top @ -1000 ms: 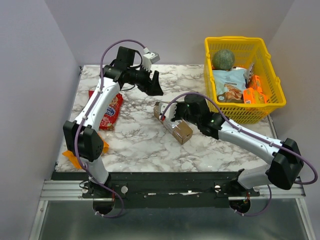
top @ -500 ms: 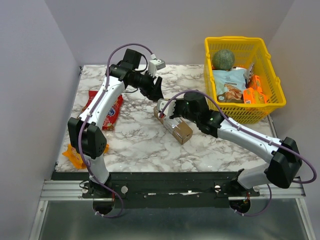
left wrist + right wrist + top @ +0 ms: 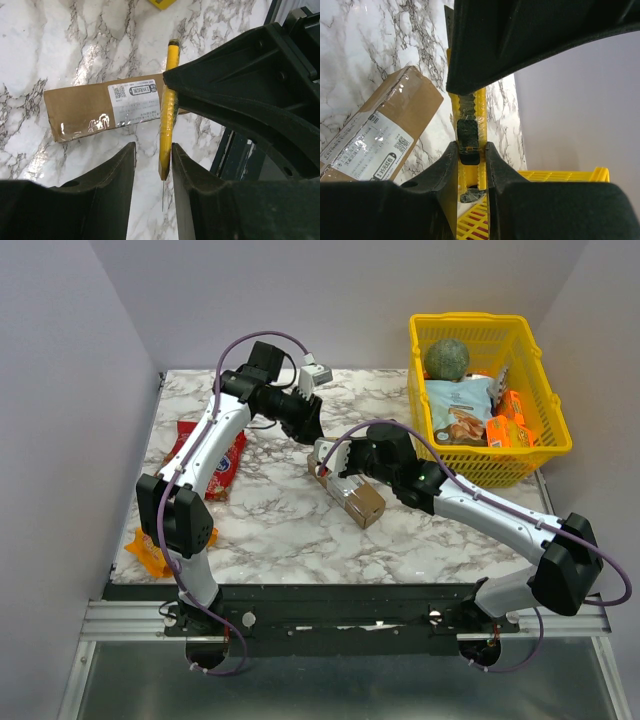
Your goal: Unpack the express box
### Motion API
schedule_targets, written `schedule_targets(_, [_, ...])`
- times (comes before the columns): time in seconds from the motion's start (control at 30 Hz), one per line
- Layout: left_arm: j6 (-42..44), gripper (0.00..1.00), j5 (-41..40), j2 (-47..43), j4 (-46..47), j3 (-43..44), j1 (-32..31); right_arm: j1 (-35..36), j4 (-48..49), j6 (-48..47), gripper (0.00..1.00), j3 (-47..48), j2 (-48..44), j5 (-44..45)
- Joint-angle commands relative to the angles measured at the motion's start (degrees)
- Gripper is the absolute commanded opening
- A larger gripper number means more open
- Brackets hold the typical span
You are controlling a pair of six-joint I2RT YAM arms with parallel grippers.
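One express box (image 3: 90,112) — brown carton, white label up, lying flat near the middle of the marble table (image 3: 270,525), left of the yellow basket (image 3: 478,468). One yellow cutter (image 3: 168,112), clamped between the fingers of the right gripper (image 3: 470,150) and held across the box's labelled end. Left gripper (image 3: 152,150) — jaws narrowly parted, the cutter's lower tip in the gap; whether they touch it cannot be told. One red snack bag (image 3: 222,465) lies beside the left arm.
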Motion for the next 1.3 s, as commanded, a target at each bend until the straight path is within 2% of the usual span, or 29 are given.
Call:
schedule_targets(0.0, [3.13,0.41,3.21,-0.54,-3.14,1.07,-1.55,-0.25,0.52,0.15,0.0,1.84,0.29,-1.51])
schedule_targets(0.2, [3.66,0.2,4.96,-0.63,-2.97,0.28,-2.17,-0.33,0.43,0.15,0.0,2.36,0.81,-1.87])
schedule_targets(0.23, [3.66,0.13,5.14,-0.63,-2.79,0.2,-2.17,-0.33,0.43,0.24,0.0,2.37,0.81,-1.95])
schedule_targets(0.33, [3.92,0.0,5.84,-1.5,-2.18,-0.33,-2.08,-0.33,-0.8,0.41,0.01,2.89,0.64,-1.87])
schedule_targets(0.37, [4.36,0.0,6.19,-2.2,-2.35,-0.68,-2.17,-0.33,-2.54,1.02,0.06,3.33,0.64,-1.95])
schedule_targets(0.4, [5.84,0.0,6.63,-2.65,-2.35,-1.03,-2.08,-0.42,-3.78,3.9,0.19,5.77,0.55,-1.87])
schedule_targets(0.43, [6.73,0.0,6.81,-3.09,-2.44,-1.56,-2.08,-0.68,-6.05,5.93,0.24,7.97,0.29,-3.96])
schedule_targets(0.47, [7.61,0.0,7.25,-4.66,-2.35,-3.3,-1.99,-1.21,-13.47,8.65,0.29,10.86,0.29,-8.76])
schedule_targets(0.5, [8.92,0.0,7.86,-5.46,-2.18,-4.63,-1.9,-3.65,-18.16,14.16,0.42,18.55,0.46,-13.16])
schedule_targets(0.57, [10.08,0.0,11.1,-8.0,1.67,-10.66,-1.12,-6.3,-29.47,20.33,0.48,26.14,2.12,-22.03])
schedule_targets(0.6, [8.95,0.0,12.25,-11.49,4.39,-13.23,-0.85,-8.4,-32.59,26.11,0.52,29.75,3.09,-23.3])
schedule_targets(0.63, [4.76,0.0,14.44,-13.7,10.68,-15.78,-0.85,-9.38,-35.84,28.43,0.54,37.97,4.14,-24.62])
schedule_targets(0.7, [0.26,0.0,18.74,-20.97,18.26,-23.07,-0.94,-12.53,-45.25,33.17,0.56,46.53,8.27,-30.23])
schedule_targets(0.73, [-3.16,0.0,19.63,-23.63,28.05,-25.71,-1.02,-14.2,-47.97,34.33,0.56,54.06,9.76,-33.39])
schedule_targets(0.8, [-12.57,0.0,18.6,-31.25,40.3,-34.14,-1.2,-19.2,-53.52,36.53,0.61,58.25,12.31,-43.66])
schedule_targets(0.83, [-14.95,0.0,17.72,-33.3,49.76,-36.61,-1.2,-20.62,-55.19,36.1,0.62,58.96,12.67,-47.88])
schedule_targets(0.87, [-15.23,0.0,15.36,-34.89,52.46,-39.59,-1.2,-21.68,-58.17,35.14,0.62,57.92,12.76,-51.66])
schedule_targets(0.93, [-16.89,0.0,15.51,-35.96,57.73,-40.15,-1.29,-22.66,-59.6,31.8,0.63,54.15,11.1,-58.8])
schedule_targets(1.03, [-29.09,0.0,18.32,-34.12,66.77,-40.58,-1.73,-22.66,-60.22,26.62,0.64,45.11,6.29,-66.1])
schedule_targets(1.1, [-25.11,0.0,17.28,-33.59,62.01,-38.57,-1.99,-22.66,-56.63,26.25,0.65,39.05,4.16,-68.3])
schedule_targets(1.2, [-19.65,0.0,18.41,-33.24,55.23,-36.9,-1.99,-22.66,-51.35,27.74,0.65,34.55,1.61,-69.36])
schedule_targets(1.27, [-19.19,0.0,18.5,-33.15,54.51,-37.07,-2.25,-22.66,-50.64,28.01,0.65,34.44,2.13,-69.98])
